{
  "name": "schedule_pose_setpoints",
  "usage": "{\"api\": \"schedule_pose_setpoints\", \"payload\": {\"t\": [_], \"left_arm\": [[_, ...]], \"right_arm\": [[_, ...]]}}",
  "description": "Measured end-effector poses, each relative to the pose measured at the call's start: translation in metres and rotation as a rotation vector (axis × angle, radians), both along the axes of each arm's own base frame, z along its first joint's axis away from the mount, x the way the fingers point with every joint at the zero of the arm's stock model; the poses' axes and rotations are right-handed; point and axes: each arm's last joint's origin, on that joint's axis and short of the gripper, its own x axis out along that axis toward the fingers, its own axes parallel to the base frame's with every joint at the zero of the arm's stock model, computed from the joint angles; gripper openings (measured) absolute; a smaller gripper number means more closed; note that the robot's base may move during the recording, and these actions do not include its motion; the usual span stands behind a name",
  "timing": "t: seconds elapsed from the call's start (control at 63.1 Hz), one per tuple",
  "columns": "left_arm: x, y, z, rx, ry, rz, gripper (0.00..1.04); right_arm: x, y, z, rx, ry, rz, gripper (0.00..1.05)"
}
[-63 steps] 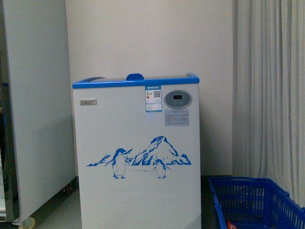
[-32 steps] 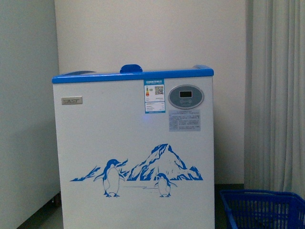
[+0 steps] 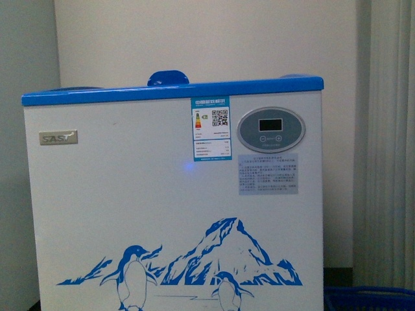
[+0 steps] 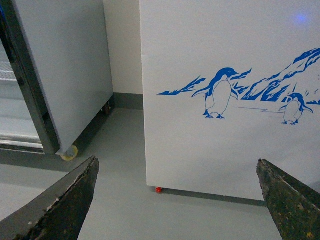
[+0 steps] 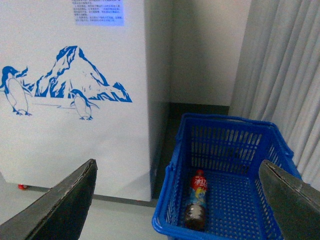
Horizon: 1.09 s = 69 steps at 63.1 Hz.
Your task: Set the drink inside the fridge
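White-bodied fridge point(image 3: 168, 214) dead ahead, filling the front view; stands on the grey floor point(image 4: 120, 200) against the wall. Blue rim point(image 3: 172, 91) along the top edge, oval grey control panel point(image 3: 270, 129) near the upper right corner of its front, penguin-and-mountain print low down. Drink bottle point(image 5: 196, 200) with a red label, lying on the bottom of a blue basket point(image 5: 225, 150) just beside the fridge's right side. Left gripper point(image 4: 176, 167) spread wide and empty, facing the fridge's lower front. Right gripper point(image 5: 177, 167) the same, wide with nothing held. Grey upright cabinet point(image 4: 60, 75) off to the left, pale curtain point(image 5: 285, 65) to the right.
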Motion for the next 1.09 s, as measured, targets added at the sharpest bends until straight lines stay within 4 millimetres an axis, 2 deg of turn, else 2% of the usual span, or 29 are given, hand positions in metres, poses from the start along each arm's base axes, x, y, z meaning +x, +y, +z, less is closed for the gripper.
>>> {"api": "schedule_pose_setpoints", "payload": {"t": [0.729, 0.887, 0.982, 1.093], "left_arm": [[0.0, 0.0, 0.0, 0.0, 0.0, 0.0, 0.97], [0.0, 0.0, 0.0, 0.0, 0.0, 0.0, 0.97], [0.0, 0.0, 0.0, 0.0, 0.0, 0.0, 0.97], [0.0, 0.0, 0.0, 0.0, 0.0, 0.0, 0.97]], "right_arm": [[0.0, 0.0, 0.0, 0.003, 0.01, -0.011, 0.97], [0.011, -0.012, -0.007, -0.013, 0.416, -0.265, 0.97], [0.033, -0.028, -0.017, 0.021, 0.582, -0.333, 0.97], [0.064, -0.045, -0.024, 0.058, 0.667, -0.366, 0.97]]}}
